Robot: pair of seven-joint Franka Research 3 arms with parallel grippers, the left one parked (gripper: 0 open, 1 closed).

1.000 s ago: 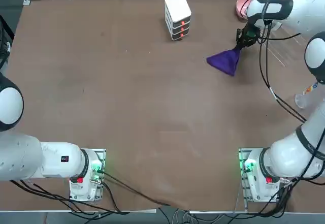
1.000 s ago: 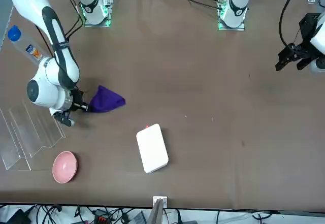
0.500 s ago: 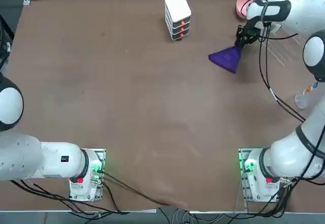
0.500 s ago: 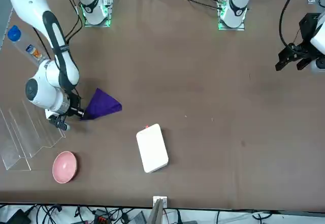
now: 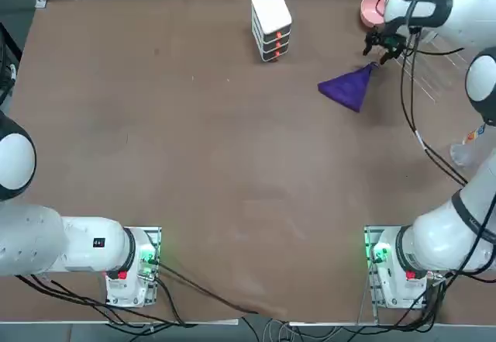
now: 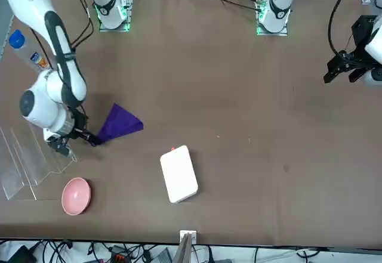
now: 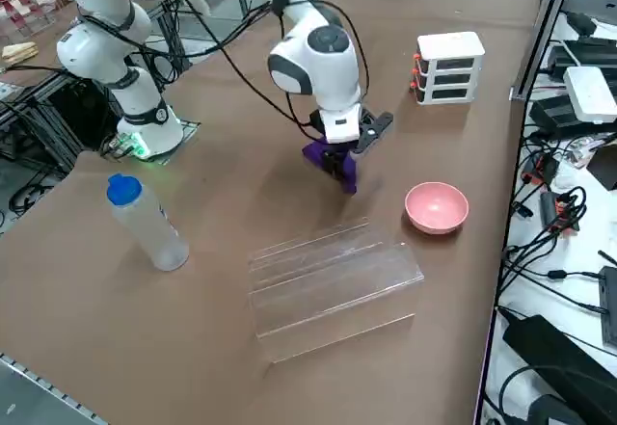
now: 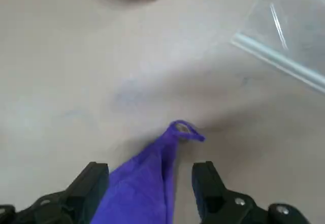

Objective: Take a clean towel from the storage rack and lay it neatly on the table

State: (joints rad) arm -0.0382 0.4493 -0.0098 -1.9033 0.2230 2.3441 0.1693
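The purple towel (image 5: 346, 88) lies bunched in a triangle on the brown table (image 5: 217, 148), its pointed corner aimed at my right gripper (image 5: 381, 46). That gripper is open and hangs just above and behind the corner, holding nothing. In the wrist view the towel (image 8: 144, 186) runs up between the two spread fingers (image 8: 95, 181), with its tip past them. From the front, the towel (image 6: 119, 123) sits beside the gripper (image 6: 74, 144). The clear storage rack (image 7: 328, 280) stands next to the gripper (image 7: 352, 148), with no cloth on it; the towel (image 7: 316, 153) is in plain view.
A pink bowl (image 5: 372, 8) sits at the far right corner, just beyond the gripper. A white stacked box (image 5: 271, 22) stands at the far middle. A clear bottle with a blue cap (image 7: 145, 223) stands near the right edge. The rack (image 6: 30, 161) lies between bowl and bottle.
The right gripper went from shut on the towel's corner to open and drew back and up. The towel's corner dropped to the table; the towel stays where it was dragged.
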